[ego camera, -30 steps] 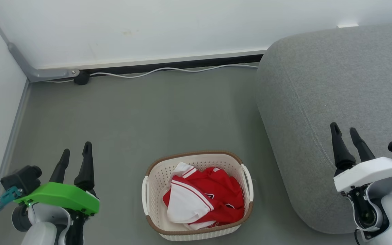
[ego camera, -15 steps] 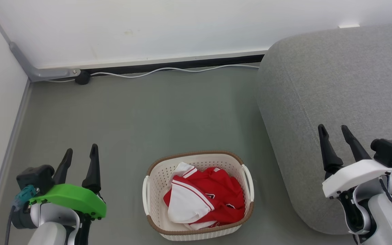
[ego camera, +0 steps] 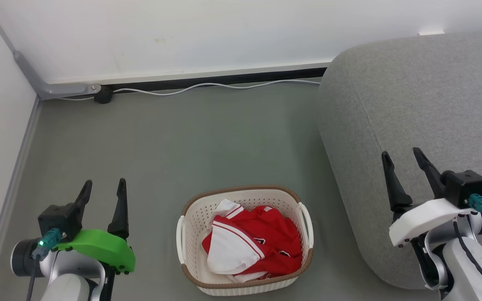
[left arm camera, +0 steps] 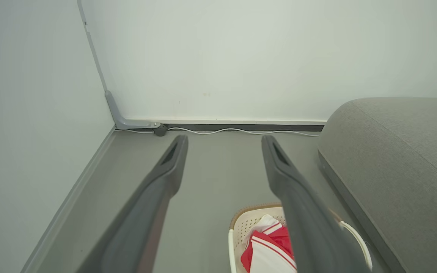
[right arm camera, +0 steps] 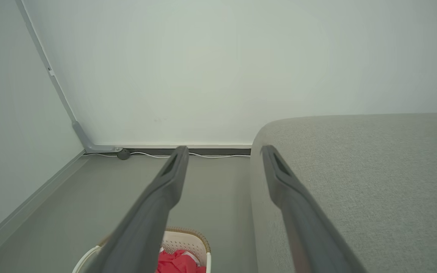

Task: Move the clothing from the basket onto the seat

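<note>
Crumpled red-and-white clothing point(ego camera: 251, 246) lies heaped in the basket point(ego camera: 241, 194), which stands on the grey floor point(ego camera: 182, 133) near the robot and just left of the seat point(ego camera: 412, 104). The heap sits toward the basket's near and right side, leaving some perforated wall bare at the far left, and nothing hangs over the brown rim. A white panel with red stripes lies on top at the left, with plain red folds bunched to the right. As a bundle it points no clear way. Its longer spread runs left to right, along the line between the basket's two white handles, while the striped trim slants from far left to near right.

The basket probably stands this close to the seat to keep the carry short: up and to the right onto the grey cushion, which rises well above the rim. No garment shows on the seat yet, so the job looks unstarted.

The two arms flank the basket. The left gripper point(ego camera: 105, 182) hovers over bare floor to the basket's left, and the right gripper point(ego camera: 401, 151) hangs over the seat's near left edge. Both have their fingers spread and hold nothing, seemingly poised for a first reach. A white cable point(ego camera: 207, 85) trails along the far wall.
</note>
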Tool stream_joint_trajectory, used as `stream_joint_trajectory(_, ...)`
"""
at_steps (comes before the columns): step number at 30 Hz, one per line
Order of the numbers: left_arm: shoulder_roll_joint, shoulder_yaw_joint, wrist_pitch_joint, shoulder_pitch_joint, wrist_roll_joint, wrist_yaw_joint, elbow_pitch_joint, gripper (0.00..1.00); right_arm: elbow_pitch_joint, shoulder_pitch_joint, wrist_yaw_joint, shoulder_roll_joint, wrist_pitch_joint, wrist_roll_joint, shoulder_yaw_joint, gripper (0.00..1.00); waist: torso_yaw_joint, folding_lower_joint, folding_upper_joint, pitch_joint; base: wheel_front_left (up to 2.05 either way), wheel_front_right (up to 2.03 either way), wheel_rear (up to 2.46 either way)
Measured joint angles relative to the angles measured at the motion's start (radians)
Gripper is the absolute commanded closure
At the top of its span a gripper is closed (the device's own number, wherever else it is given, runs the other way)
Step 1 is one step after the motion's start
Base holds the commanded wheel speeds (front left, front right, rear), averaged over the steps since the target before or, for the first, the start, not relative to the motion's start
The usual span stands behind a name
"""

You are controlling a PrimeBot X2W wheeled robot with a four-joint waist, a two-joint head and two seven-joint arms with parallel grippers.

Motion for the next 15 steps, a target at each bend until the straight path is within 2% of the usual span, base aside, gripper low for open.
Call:
stream_joint_trajectory(8,0.012,-0.016,-0.016,0.000,0.090,0.018,-0.009,0.00,-0.005,0.000,-0.024,-0.001,-0.020,-0.060,0.012,0.00,0.003,0.0000,0.0000,-0.002,0.00,0.00,0.00)
stream_joint_trajectory(15,0.012,-0.016,-0.016,0.000,0.092,0.018,-0.009,0.00,-0.004,-0.001,-0.024,0.000,-0.023,-0.060,0.011,0.00,0.004,0.0000,0.0000,-0.001,0.00,0.00,0.00)
